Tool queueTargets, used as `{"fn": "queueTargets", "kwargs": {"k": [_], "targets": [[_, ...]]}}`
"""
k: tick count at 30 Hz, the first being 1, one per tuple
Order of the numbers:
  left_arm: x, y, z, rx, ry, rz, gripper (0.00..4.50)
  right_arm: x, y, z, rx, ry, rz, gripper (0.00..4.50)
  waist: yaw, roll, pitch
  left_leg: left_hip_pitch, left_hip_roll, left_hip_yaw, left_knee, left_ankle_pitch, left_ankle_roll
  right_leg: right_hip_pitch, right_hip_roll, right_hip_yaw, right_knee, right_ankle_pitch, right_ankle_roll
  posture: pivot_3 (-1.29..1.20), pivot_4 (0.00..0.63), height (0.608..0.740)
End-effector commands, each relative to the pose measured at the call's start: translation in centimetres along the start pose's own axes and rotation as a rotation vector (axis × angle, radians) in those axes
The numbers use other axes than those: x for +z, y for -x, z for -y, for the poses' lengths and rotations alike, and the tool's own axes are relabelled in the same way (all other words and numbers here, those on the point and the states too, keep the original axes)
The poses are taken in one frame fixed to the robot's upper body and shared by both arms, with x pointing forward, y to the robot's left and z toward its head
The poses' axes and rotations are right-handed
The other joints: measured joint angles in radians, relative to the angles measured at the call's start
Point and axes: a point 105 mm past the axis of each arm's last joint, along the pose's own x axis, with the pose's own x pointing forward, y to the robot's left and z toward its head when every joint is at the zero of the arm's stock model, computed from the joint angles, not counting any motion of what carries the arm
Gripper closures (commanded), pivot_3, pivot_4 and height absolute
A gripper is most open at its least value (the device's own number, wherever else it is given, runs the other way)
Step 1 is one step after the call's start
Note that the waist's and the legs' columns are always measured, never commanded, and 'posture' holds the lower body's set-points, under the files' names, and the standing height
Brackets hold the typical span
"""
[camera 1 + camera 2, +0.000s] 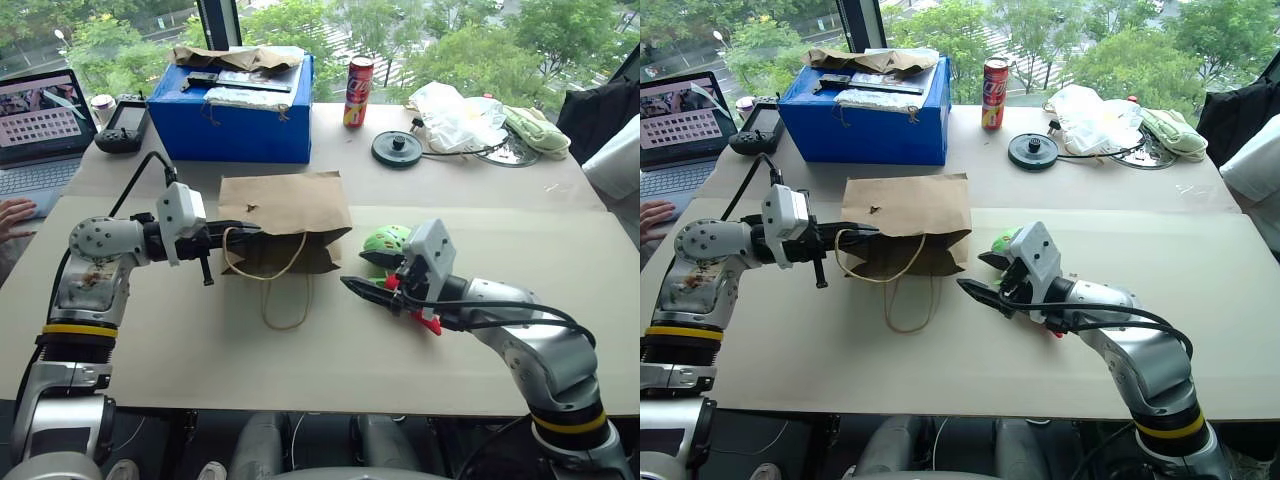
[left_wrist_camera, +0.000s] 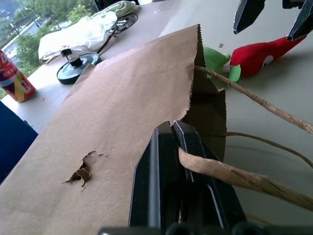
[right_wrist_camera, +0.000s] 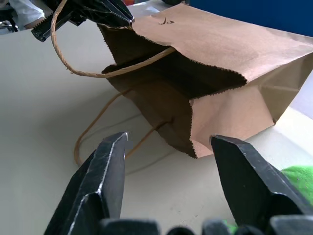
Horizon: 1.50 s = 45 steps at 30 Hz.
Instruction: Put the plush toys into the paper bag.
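The red drink can (image 1: 358, 91) with white lettering stands at the far side of the table (image 1: 200, 350); its writing is too small to read. The open laptop (image 1: 40, 125) at the far left shows a grid of small pictures on its screen. Crumpled brown paper (image 1: 240, 57) and flat packets lie on top of the blue box (image 1: 235, 115).

The plain brown kraft paper bag (image 1: 285, 220) lies on its side on the beige table, its mouth open toward the robot, with a small torn hole (image 2: 80, 169) in its upper face. I cannot make out anything inside it. The left gripper (image 1: 240, 231) has its black fingers pressed together on the bag's upper rim beside a beige twine handle (image 1: 285, 300), holding the mouth up.

The round bright green plush toy (image 1: 385, 242) and the red chili-shaped plush toy (image 2: 259, 54) lie on the table just right of the bag, outside it. The right gripper (image 1: 365, 275) has its fingers spread, nothing between them, just beside the green toy.
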Motion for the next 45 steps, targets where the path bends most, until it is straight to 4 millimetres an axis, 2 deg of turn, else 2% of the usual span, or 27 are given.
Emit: {"fn": "queueTargets", "kwargs": {"k": [1, 5, 6, 16, 22, 27, 36, 39, 41, 45], "targets": [[1.6, -0.5, -0.5, 0.006, -0.041, 0.042, 4.50, 1.2, -1.5, -0.8, 0.016, 0.011, 0.042, 3.07, -0.001, 0.000, 0.000, 0.000, 0.000, 0.000, 0.000, 0.000, 0.000, 0.000, 0.000, 0.000, 0.000, 0.000, 0.000, 0.00, 0.150, 0.739], [2.4, -1.1, -0.4, 0.002, -0.031, 0.072, 4.50, 0.9, -4.0, 0.1, -0.068, -0.012, 0.035, 4.42, -0.004, 0.000, 0.000, 0.000, 0.000, 0.000, 0.000, 0.000, 0.000, 0.000, 0.000, 0.000, 0.000, 0.000, 0.000, 0.00, 0.150, 0.739], [2.6, -1.3, -0.4, 0.002, -0.025, 0.081, 4.50, 0.8, -4.5, 0.5, -0.100, -0.013, 0.030, 4.47, -0.006, 0.000, 0.000, 0.000, 0.000, 0.000, 0.000, 0.000, 0.000, 0.000, 0.000, 0.000, 0.000, 0.000, 0.000, 0.00, 0.150, 0.739], [4.0, -1.3, -0.7, 0.033, 0.038, 0.118, 4.50, -0.8, -6.9, 2.5, -0.311, 0.006, 0.010, 4.47, -0.009, 0.000, 0.000, -0.001, 0.000, 0.000, -0.001, 0.000, 0.000, -0.001, 0.000, 0.000, 0.001, 0.000, 0.000, 0.00, 0.150, 0.739], [5.3, -1.5, -1.3, 0.080, 0.112, 0.182, 4.50, -5.3, -8.5, 2.7, -0.357, 0.032, -0.172, 4.47, -0.011, 0.000, 0.000, -0.001, 0.000, 0.000, 0.000, 0.000, -0.001, -0.001, 0.000, 0.000, 0.001, 0.000, 0.000, 0.00, 0.150, 0.739], [5.9, -1.5, -1.6, 0.103, 0.144, 0.204, 4.50, -7.5, -8.6, 2.6, -0.355, 0.055, -0.270, 4.47, -0.012, 0.000, 0.000, 0.000, 0.000, 0.000, -0.001, 0.000, -0.001, -0.001, 0.000, 0.000, 0.001, 0.000, 0.000, 0.00, 0.150, 0.739], [6.3, -1.4, -2.1, 0.133, 0.164, 0.216, 4.50, -8.1, -8.6, 2.5, -0.344, 0.058, -0.303, 4.47, -0.011, 0.000, 0.000, 0.001, 0.000, 0.000, -0.001, 0.001, -0.001, 0.001, 0.000, 0.000, 0.001, 0.000, 0.000, 0.00, 0.150, 0.739], [5.9, -1.5, -1.9, 0.128, 0.154, 0.195, 4.50, -8.1, -8.6, 2.5, -0.342, 0.067, -0.306, 4.47, -0.011, 0.000, 0.000, 0.001, 0.000, 0.000, -0.001, 0.001, -0.001, 0.001, 0.000, 0.000, 0.001, 0.000, 0.000, 0.00, 0.150, 0.739], [5.5, -1.6, -1.8, 0.126, 0.159, 0.188, 4.50, -7.4, -8.5, 2.5, -0.339, 0.073, -0.285, 4.47, -0.011, 0.000, 0.000, 0.001, 0.000, 0.000, -0.001, 0.001, -0.001, 0.001, 0.000, 0.000, 0.001, 0.000, 0.000, 0.00, 0.150, 0.739], [4.7, -1.8, -1.6, 0.133, 0.169, 0.164, 4.50, -4.7, -7.6, 2.6, -0.324, 0.051, -0.200, 4.47, -0.011, 0.000, 0.000, 0.001, 0.000, 0.000, -0.001, 0.001, -0.001, 0.000, 0.000, 0.000, 0.001, 0.000, 0.000, 0.00, 0.150, 0.739]]}}
